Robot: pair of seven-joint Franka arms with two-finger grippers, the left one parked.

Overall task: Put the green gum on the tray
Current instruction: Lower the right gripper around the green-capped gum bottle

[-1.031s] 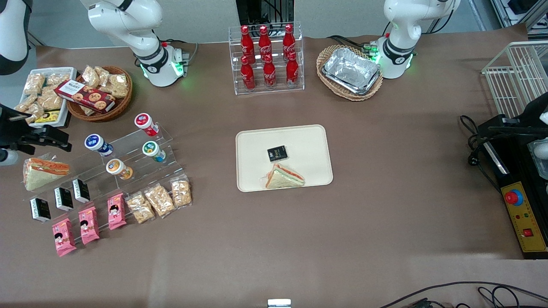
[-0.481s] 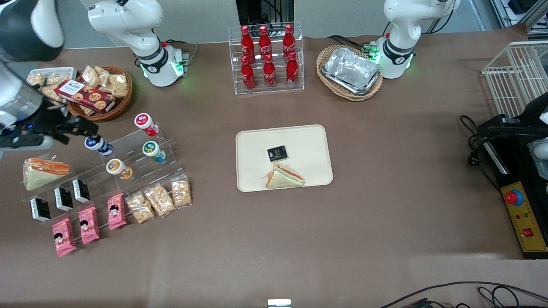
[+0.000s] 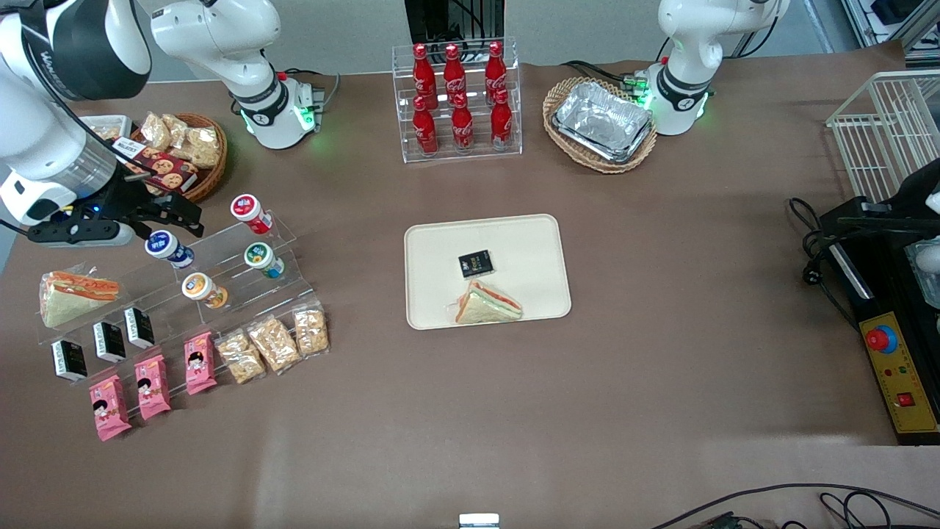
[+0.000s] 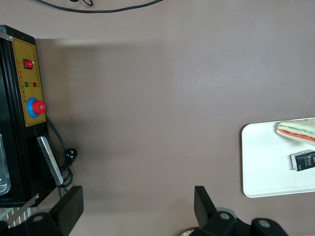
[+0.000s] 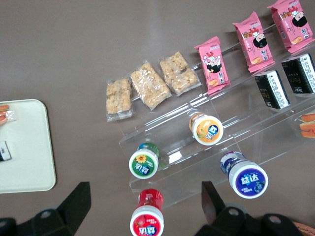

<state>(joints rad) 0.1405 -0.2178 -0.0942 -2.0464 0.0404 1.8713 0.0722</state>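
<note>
Four gum canisters on the clear stand, just one green gum (image 3: 261, 257), and one tray (image 3: 529, 235) holding two snacks. The hand (image 3: 172, 213), fingers spread and empty, has swung in from the worktop's edge to hover above the green-lidded canister

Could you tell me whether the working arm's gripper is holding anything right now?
Nothing: the gripper is open above the small green-lidded gum canister on the clear stepped shelf.

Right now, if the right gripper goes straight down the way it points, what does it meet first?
Probably the clear acrylic step rack, in the gap between the red-lidded canister and blue-lidded canister. The open gripper hangs above there; the green gum sits just off that line. Depth is uncertain.
</note>
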